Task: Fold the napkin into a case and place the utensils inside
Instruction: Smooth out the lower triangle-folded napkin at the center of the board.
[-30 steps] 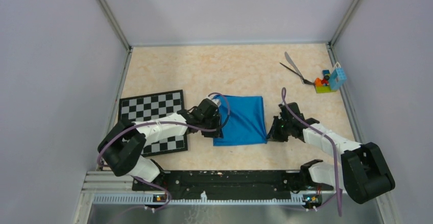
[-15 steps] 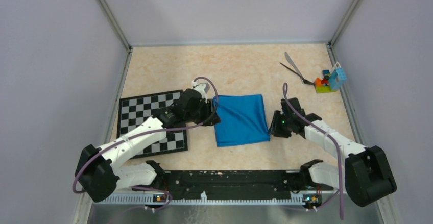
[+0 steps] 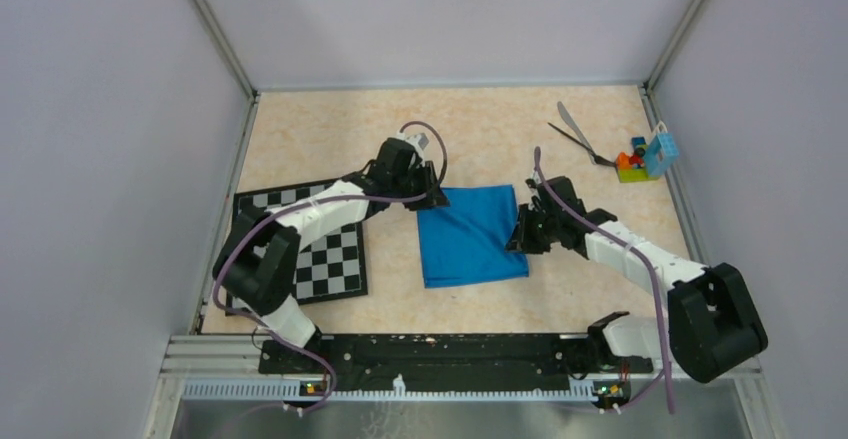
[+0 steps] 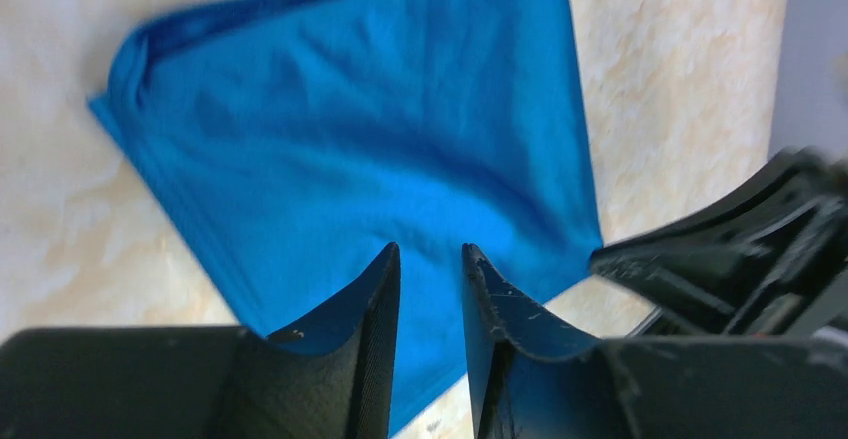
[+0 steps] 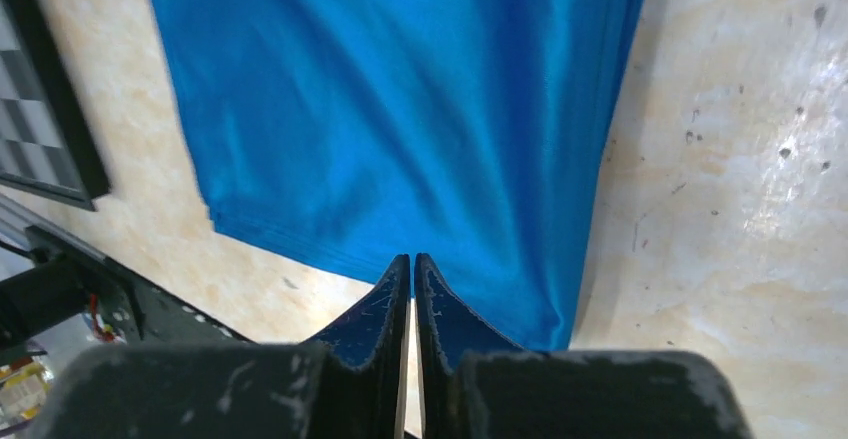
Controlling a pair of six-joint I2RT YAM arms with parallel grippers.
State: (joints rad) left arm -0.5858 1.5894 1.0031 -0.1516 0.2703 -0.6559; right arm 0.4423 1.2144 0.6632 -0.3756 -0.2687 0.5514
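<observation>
1. Two arms work the napkin (image 3: 470, 249), one on each side. It lies flat on the table (image 3: 330, 129), folded into a squarish stack. It is right of the chessboard (image 3: 335, 259), with a strip of bare table between them.
2. Left gripper (image 4: 430, 254): at the napkin's far-left corner. In the wrist view the jaws stand a little apart, and blue cloth shows through the narrow gap. Can't tell whether the fingers (image 4: 375, 299) touch the fabric.
3. Right gripper (image 5: 412, 259): at the napkin's right edge, about mid-length. Its fingers (image 5: 385, 309) are pressed together, leaving only a hairline slit. The tips sit over the cloth close to its edge. Can't tell if a fold is pinched between them.
4. Cloth detail: stacked layers show along the edges in the right wrist view, and soft creases run across the top face. In the left wrist view one corner is rounded over in a loop.
5. Utensils: at the far-right corner of the table, well apart from the napkin. The silver-grey piece (image 3: 567, 119) and the thin black piece (image 3: 570, 137) lie in a narrow V. Their ends meet just beside the toy blocks (image 3: 632, 164).
6. Status: the napkin is a wide square, not yet a narrow case. Both utensils are outside it.
</observation>
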